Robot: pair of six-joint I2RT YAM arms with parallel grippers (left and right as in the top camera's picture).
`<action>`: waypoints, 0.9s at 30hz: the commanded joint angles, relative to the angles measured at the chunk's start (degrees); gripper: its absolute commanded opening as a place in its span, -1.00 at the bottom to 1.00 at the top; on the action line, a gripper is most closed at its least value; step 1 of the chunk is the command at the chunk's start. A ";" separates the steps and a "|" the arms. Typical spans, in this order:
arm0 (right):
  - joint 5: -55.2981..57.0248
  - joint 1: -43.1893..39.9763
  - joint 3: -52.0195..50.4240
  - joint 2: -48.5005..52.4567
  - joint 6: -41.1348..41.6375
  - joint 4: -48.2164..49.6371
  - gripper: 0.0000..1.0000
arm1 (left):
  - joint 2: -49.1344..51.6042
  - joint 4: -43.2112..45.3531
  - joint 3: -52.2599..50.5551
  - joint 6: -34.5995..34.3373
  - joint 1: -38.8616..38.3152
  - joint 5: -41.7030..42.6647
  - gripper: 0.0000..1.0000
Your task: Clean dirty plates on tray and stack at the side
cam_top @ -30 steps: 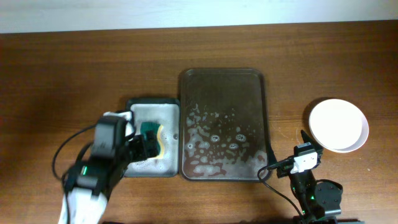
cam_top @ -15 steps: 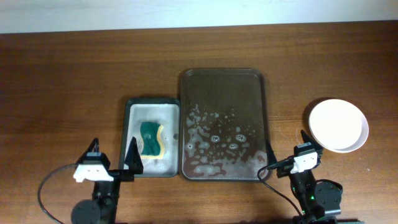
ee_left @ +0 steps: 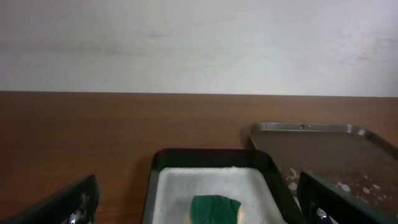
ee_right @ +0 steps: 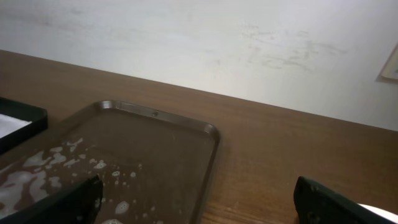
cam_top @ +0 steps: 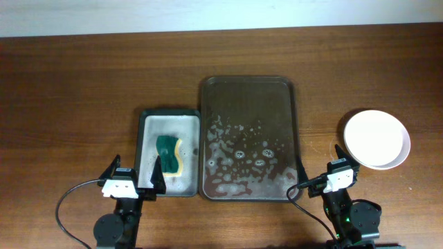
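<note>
The white plates [cam_top: 376,139] sit stacked on the table at the right, clean on top; how many are in the stack cannot be told. The dark brown tray [cam_top: 248,97] lies in the middle, holding no plates, with soap foam over its near half; it also shows in the left wrist view [ee_left: 323,140] and the right wrist view [ee_right: 155,134]. My left gripper [cam_top: 134,174] is open and empty at the near end of the grey tray. My right gripper [cam_top: 322,173] is open and empty by the brown tray's near right corner.
A small grey tray with a black rim [cam_top: 147,124] lies left of the brown tray and holds a green and yellow sponge [cam_top: 169,154], which also shows in the left wrist view [ee_left: 214,210]. A pale wall runs behind the table.
My left arm has drawn back from the sponge to the table's near edge, then shifted slightly right. The sponge stays in the grey tray. The right arm has not moved.
</note>
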 commanded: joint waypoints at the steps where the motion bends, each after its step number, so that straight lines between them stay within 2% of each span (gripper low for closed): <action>1: 0.46 -0.39 -0.28 -0.44 0.09 -0.35 0.97 | -0.48 -0.55 -0.07 1.09 -0.22 -1.38 0.99; 27: 0.46 -0.39 -0.28 -0.44 0.09 -0.35 0.97 | -0.39 -2.45 -0.04 1.09 -0.22 -1.38 0.99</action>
